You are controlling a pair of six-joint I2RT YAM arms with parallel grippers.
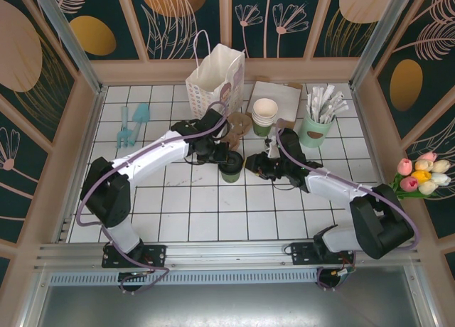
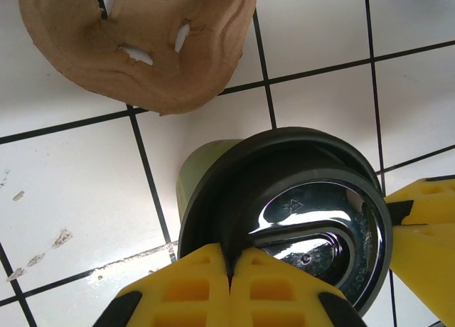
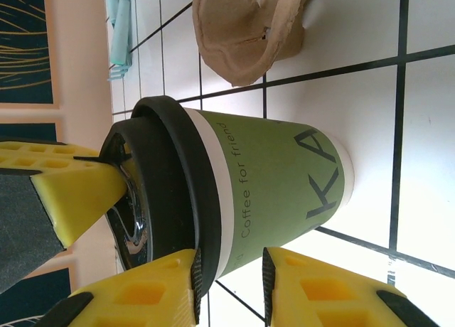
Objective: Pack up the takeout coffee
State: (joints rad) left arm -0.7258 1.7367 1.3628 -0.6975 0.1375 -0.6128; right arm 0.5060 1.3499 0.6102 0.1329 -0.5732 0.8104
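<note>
The takeout coffee [image 1: 230, 170], a small green cup with a black lid, stands on the white tiles in the middle of the table. My left gripper [image 1: 221, 156] is shut, and its yellow fingertips [image 2: 206, 266] rest on the near rim of the lid [image 2: 306, 199]. My right gripper [image 1: 254, 165] is just right of the cup. In the right wrist view the right gripper [image 3: 229, 277] stands open against the cup's side [image 3: 284, 178], near the lid's rim, with a narrow gap between the pads. The left gripper's finger [image 3: 75, 192] touches the lid top there.
A white paper bag [image 1: 213, 74] stands at the back. A brown pulp cup carrier [image 1: 238, 125] lies just behind the cup. A stack of lidless green cups [image 1: 264, 117], a mint holder of wrapped sticks [image 1: 316, 128] and tulips [image 1: 423, 174] are to the right.
</note>
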